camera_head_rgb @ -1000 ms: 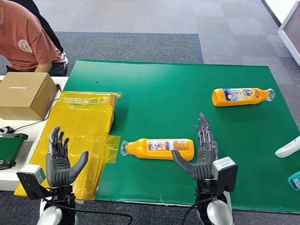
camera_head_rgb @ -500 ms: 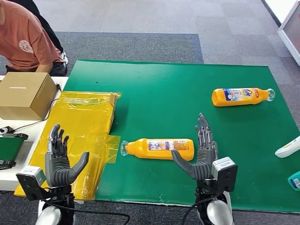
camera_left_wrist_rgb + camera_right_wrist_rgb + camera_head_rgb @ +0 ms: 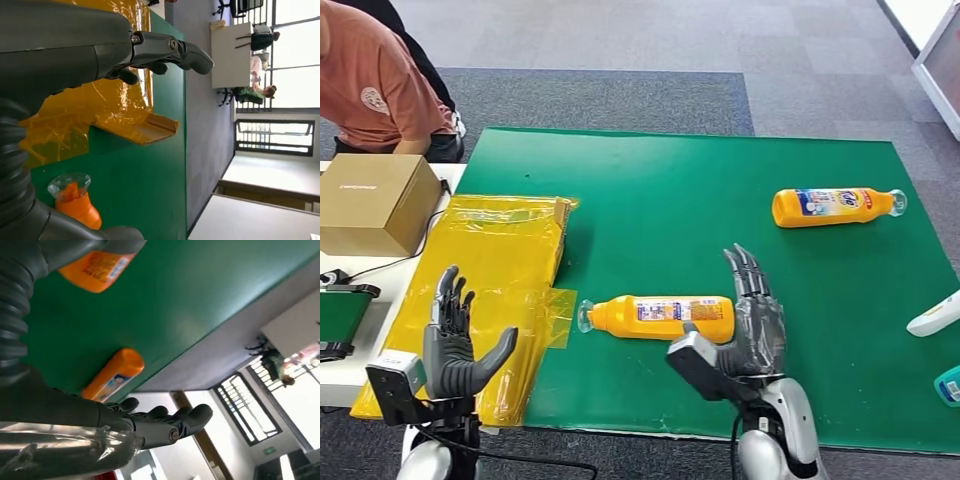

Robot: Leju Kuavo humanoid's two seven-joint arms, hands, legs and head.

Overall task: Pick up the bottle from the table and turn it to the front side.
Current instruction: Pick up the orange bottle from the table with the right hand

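Observation:
An orange bottle (image 3: 661, 317) with a clear cap lies on its side near the front of the green mat (image 3: 675, 200), cap pointing left. My right hand (image 3: 746, 325) is open just to the right of the bottle's base, its thumb close to the bottle's front side. The right wrist view shows that bottle (image 3: 94, 271) and my right hand (image 3: 151, 422). A second orange bottle (image 3: 835, 206) lies at the far right of the mat. My left hand (image 3: 456, 340) is open over the yellow plastic bag (image 3: 493, 260). The left wrist view catches the near bottle's cap (image 3: 70, 187).
A cardboard box (image 3: 373, 200) stands on the white table at the left, with a person in an orange shirt (image 3: 373, 90) behind it. A white object (image 3: 935, 315) and a teal object (image 3: 948, 385) lie at the right edge.
My right hand has moved left and forward, closer to the near bottle's base, and the wrist has turned. The left hand has shifted slightly right. The bottles have not moved.

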